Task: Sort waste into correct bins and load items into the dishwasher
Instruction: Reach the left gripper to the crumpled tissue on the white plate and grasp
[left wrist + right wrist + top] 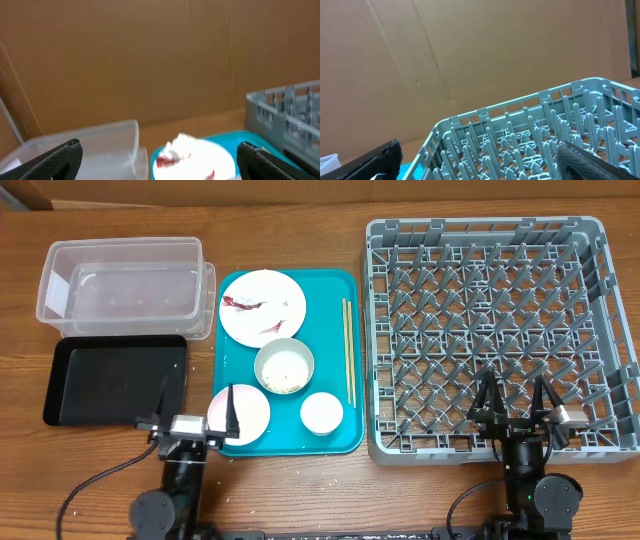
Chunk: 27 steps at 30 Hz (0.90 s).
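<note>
On the teal tray (335, 442) sit a white plate (270, 298) with a crumpled napkin (275, 330) and red wrapper scrap (240, 303), a white bowl (285, 365) with rice, a pink plate (252, 412), a small white cup (321, 413) and chopsticks (349, 350). The clear tub (120, 285) and black tray (115, 378) lie at left, the grey dish rack (497, 330) at right. My left gripper (198, 402) is open and empty over the pink plate's left edge. My right gripper (513, 398) is open and empty over the rack's near edge. The left wrist view shows the plate (200, 160) with the napkin (182, 144).
The rack (530, 140) fills the right wrist view, with a cardboard wall behind. Wooden tabletop surrounds everything. Cables run from both arm bases at the near edge.
</note>
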Each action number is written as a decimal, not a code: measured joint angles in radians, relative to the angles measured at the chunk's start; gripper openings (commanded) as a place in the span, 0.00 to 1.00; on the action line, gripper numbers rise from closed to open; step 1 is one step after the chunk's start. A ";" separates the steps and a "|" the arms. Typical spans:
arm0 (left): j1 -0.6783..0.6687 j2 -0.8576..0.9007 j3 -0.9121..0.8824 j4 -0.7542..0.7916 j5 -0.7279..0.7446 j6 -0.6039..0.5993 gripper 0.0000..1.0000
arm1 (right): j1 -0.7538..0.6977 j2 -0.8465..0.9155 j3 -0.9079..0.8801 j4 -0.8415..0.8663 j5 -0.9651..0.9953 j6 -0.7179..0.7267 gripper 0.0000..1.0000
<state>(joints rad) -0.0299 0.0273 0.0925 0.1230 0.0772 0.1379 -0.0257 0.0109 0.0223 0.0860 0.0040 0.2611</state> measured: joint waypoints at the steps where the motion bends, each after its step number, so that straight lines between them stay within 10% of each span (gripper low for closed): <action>1: 0.000 0.019 0.039 -0.002 0.000 0.002 1.00 | 0.000 0.000 0.010 -0.005 0.000 0.000 1.00; 13: 0.000 0.553 0.547 -0.223 0.088 0.118 1.00 | 0.000 0.049 0.274 -0.212 -0.029 -0.008 1.00; 27: -0.041 1.426 1.629 -1.149 0.167 0.136 1.00 | 0.000 0.694 0.935 -0.713 -0.057 -0.054 1.00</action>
<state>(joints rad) -0.0711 1.4532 1.7214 -1.0264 0.2443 0.2737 -0.0257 0.7044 0.9577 -0.6273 -0.0528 0.2073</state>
